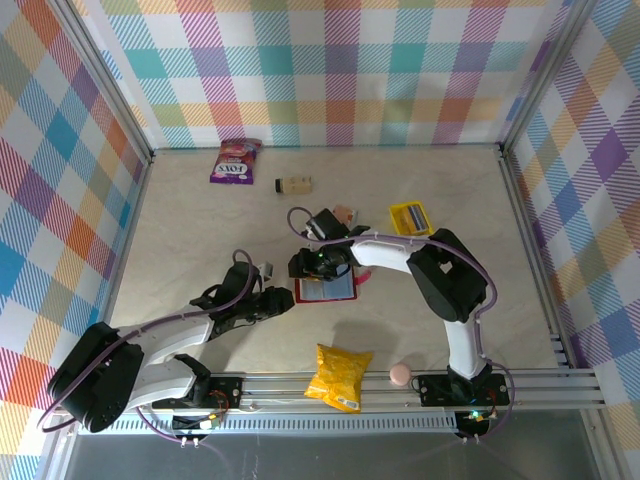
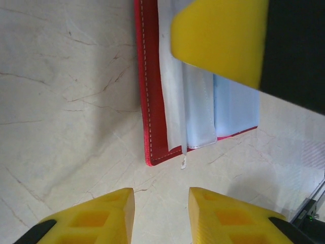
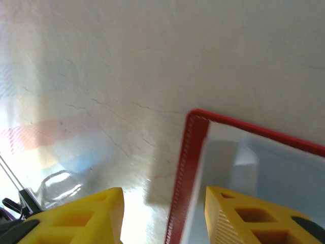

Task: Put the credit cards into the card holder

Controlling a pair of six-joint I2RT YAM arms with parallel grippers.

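The red fold-open card holder lies open in the middle of the picture. A light blue card looks tucked inside. The left gripper and the right gripper both have spread fingers. More cards may be left.

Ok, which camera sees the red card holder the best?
The left wrist view: the card holder lies open there, with its red stitched edge and see-through pockets sharp and close. The top external view has it small, far below. The right wrist view catches one blurry red corner.
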